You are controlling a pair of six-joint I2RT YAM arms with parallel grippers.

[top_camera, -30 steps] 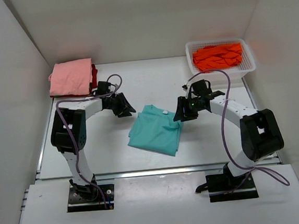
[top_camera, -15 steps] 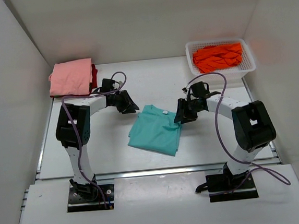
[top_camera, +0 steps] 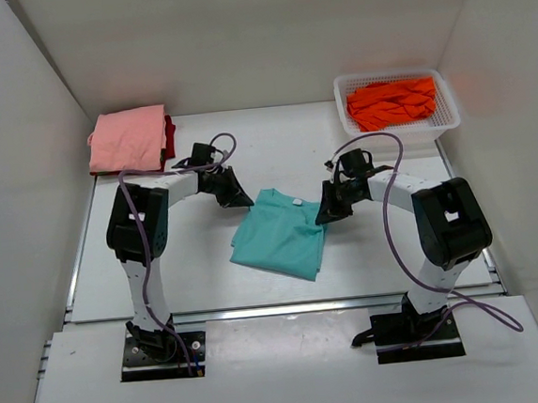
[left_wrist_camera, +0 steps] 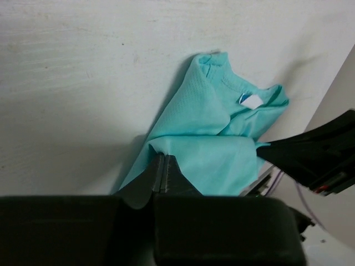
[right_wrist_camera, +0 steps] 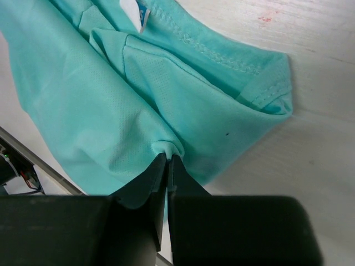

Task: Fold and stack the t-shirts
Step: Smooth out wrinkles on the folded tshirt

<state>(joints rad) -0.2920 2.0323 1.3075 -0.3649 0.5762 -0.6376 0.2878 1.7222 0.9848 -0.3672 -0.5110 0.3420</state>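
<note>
A folded teal t-shirt lies mid-table, collar and white label toward the back. My left gripper is shut on its back left edge; the left wrist view shows the teal t-shirt pinched at my left gripper. My right gripper is shut on the right edge, where a small fold of the teal t-shirt bunches at my right gripper. A salmon pink t-shirt lies folded on a dark red t-shirt at the back left. An orange t-shirt fills the basket.
The white mesh basket stands at the back right against the right wall. White walls close in the table on the left, back and right. The arm bases sit on the near ledge.
Both grippers have moved inward onto the teal t-shirt's edges and shut on the cloth. The shirt itself has barely shifted.
</note>
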